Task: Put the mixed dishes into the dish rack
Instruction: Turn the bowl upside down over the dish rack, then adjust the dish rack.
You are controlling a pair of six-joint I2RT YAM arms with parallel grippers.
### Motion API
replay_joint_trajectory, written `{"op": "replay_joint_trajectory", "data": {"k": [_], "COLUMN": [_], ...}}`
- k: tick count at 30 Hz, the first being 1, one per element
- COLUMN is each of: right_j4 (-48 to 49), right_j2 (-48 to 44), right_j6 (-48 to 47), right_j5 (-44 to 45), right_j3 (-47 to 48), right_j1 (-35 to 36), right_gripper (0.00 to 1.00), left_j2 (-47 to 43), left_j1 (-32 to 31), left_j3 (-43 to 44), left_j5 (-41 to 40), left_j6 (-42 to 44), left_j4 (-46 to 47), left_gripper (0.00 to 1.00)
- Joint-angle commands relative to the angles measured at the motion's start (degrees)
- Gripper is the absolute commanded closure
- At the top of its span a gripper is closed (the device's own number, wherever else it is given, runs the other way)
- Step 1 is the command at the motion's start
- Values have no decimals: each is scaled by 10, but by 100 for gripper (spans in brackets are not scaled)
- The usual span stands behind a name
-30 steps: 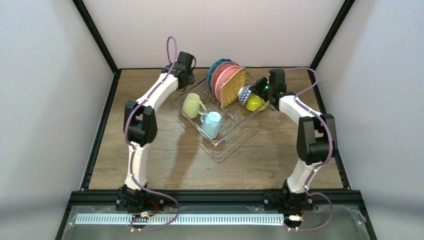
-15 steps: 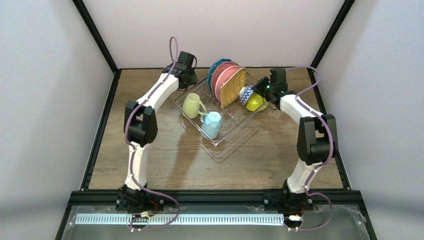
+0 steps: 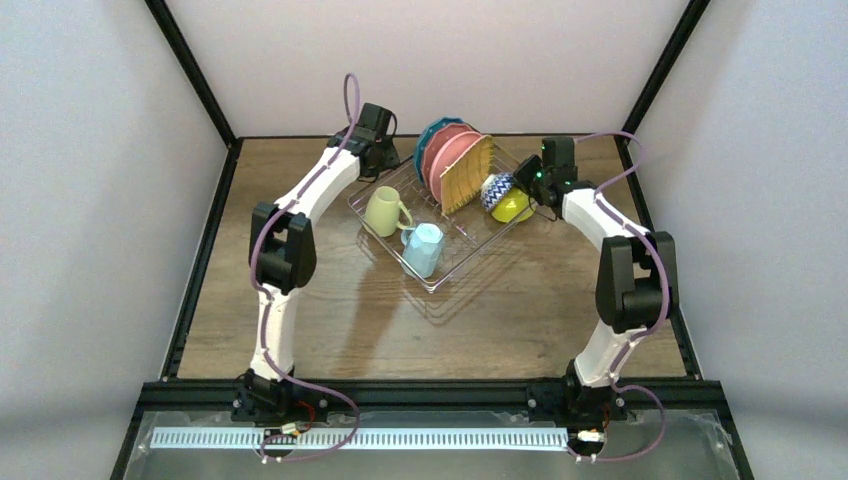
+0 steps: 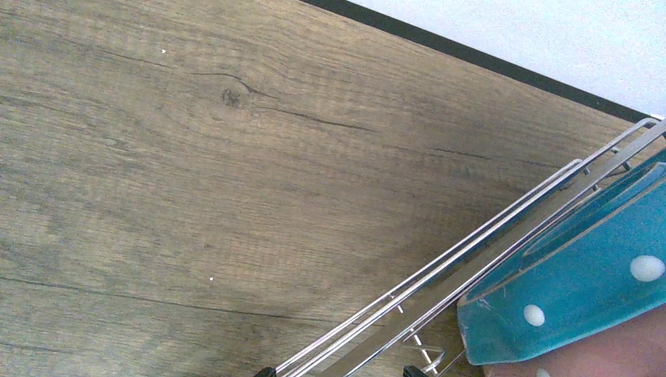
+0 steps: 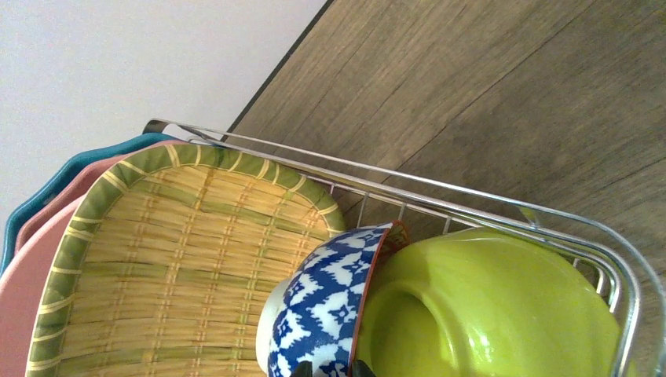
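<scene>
1. The dish rack [image 3: 462, 258] sits at an angle on the wooden worktop [image 3: 330, 300], toward the far side, between the two arms.
2. Four plates stand on edge at its far end, packed one against the next: the blue dotted plate [image 3: 429, 138] at the back, then two pink plates [image 3: 450, 155], then the woven plate [image 3: 468, 176].
3. Just right of the woven plate, the blue-patterned bowl [image 3: 491, 190] stands on its side, and the lime bowl [image 3: 514, 208] nests against it at the rack's right corner.
4. The pale green mug [image 3: 382, 211] lies at the rack's left side. The light blue mug [image 3: 423, 249] is at its near end, just beside the green one.
5. The left fingers [image 4: 265, 371] are spread wide at the rack's far left corner. Only their tips show in the left wrist view, one on each side of the wire rim, and they grip nothing.
6. The right fingers [image 5: 303, 367] are drawn close together, pinching the wall of the blue-patterned bowl at its rim (one tip on the patterned outside, the other at the inner edge).
</scene>
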Motion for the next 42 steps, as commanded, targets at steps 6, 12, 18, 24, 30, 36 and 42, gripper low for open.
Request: {"op": "replay_joint_trajectory", "data": {"k": [6,12,18,24,30,36,42], "right_j4": [-54,-60,-69,-82,-106,-151,-184], "right_j2": [-20,-39,-66,-90,-109,-129,-148], "right_j6": [-20,-23,-26,-31,-47,-69,-77], "right_j5": [31,42,62,79,94,120,133], "right_j3": [-25,-38,-48,-48,-27,-20,-37], "right_j1": [-2,-2,-2,-2,-2,-2,-2], "right_gripper": [75,75,75,75,75,74,74], "left_j2": [-22,-26,-32,-44,-62,-72,-74], "left_j1": [-6,-10,-16,-21,-23,-24,-24], "left_j3": [7,7,6,1,-27,-45,-67], "left_j5": [-1,-2,-8,-15,-18,-23,-26], "left_j6": [6,5,4,3,-1,0,5], "left_j4": [-1,-2,-5,-6,9,16,20], "left_gripper": [8,8,8,8,8,8,8]}}
